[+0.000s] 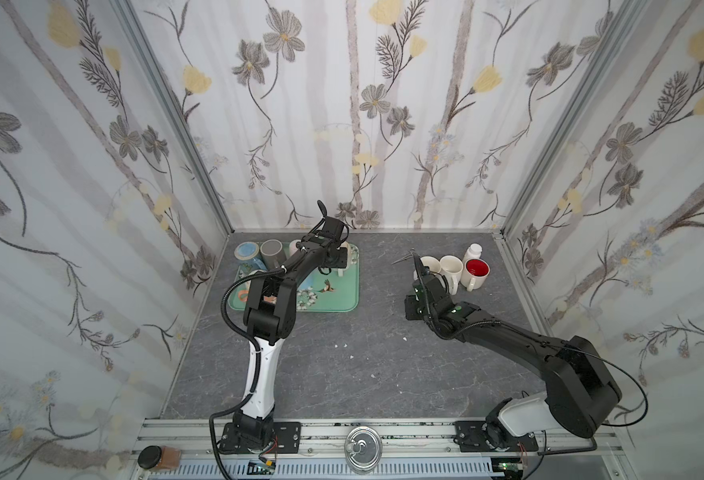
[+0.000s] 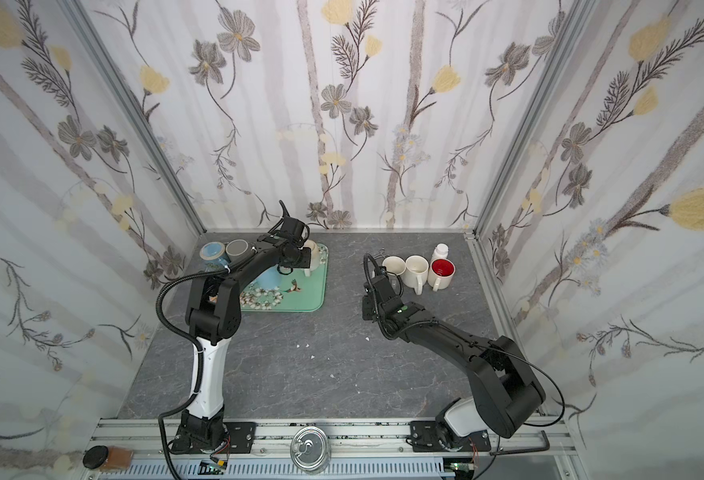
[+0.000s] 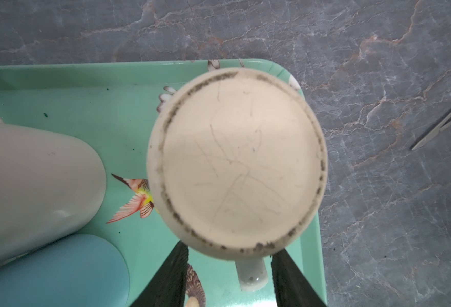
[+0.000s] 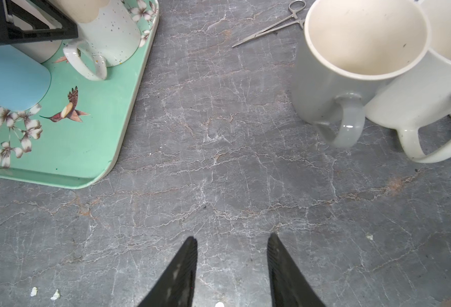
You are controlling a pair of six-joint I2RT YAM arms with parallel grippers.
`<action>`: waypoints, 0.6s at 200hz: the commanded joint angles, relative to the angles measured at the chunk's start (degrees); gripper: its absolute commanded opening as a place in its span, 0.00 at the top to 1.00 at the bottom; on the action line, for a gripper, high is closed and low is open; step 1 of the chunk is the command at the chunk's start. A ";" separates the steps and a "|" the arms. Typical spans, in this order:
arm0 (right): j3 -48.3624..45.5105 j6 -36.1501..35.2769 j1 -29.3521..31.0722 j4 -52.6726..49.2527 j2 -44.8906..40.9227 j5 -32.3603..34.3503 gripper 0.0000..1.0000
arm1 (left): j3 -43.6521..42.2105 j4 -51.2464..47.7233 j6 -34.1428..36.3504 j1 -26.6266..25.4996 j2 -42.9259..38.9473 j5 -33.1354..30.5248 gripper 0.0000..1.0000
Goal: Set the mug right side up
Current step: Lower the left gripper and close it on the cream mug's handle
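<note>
A cream speckled mug [image 3: 237, 159] stands upside down near the far right corner of the green tray [image 3: 86, 106], its scuffed base facing up. In both top views it shows partly under the left wrist [image 1: 344, 259] [image 2: 312, 254]. My left gripper [image 3: 229, 249] hovers over it, open, with a finger on each side of the mug's handle [image 3: 251, 276] and a gap between each finger and the handle. In the right wrist view the mug [image 4: 107, 34] stands rim-down. My right gripper [image 4: 232, 239] is open over bare table, holding nothing.
On the tray [image 1: 333, 299] lie a blue mug [image 3: 54, 268] and a grey mug [image 3: 32, 180]. Three upright mugs [image 1: 452, 268] stand at the back right, one red inside [image 1: 477, 268], with a white bottle [image 1: 472, 251] behind. Metal forceps [image 4: 269, 26] lie between tray and mugs.
</note>
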 commanded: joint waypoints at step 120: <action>0.84 -0.94 -0.83 2.47 1.70 -2.11 0.56 | 0.03 -0.11 -2.98 -0.67 2.71 -1.77 0.71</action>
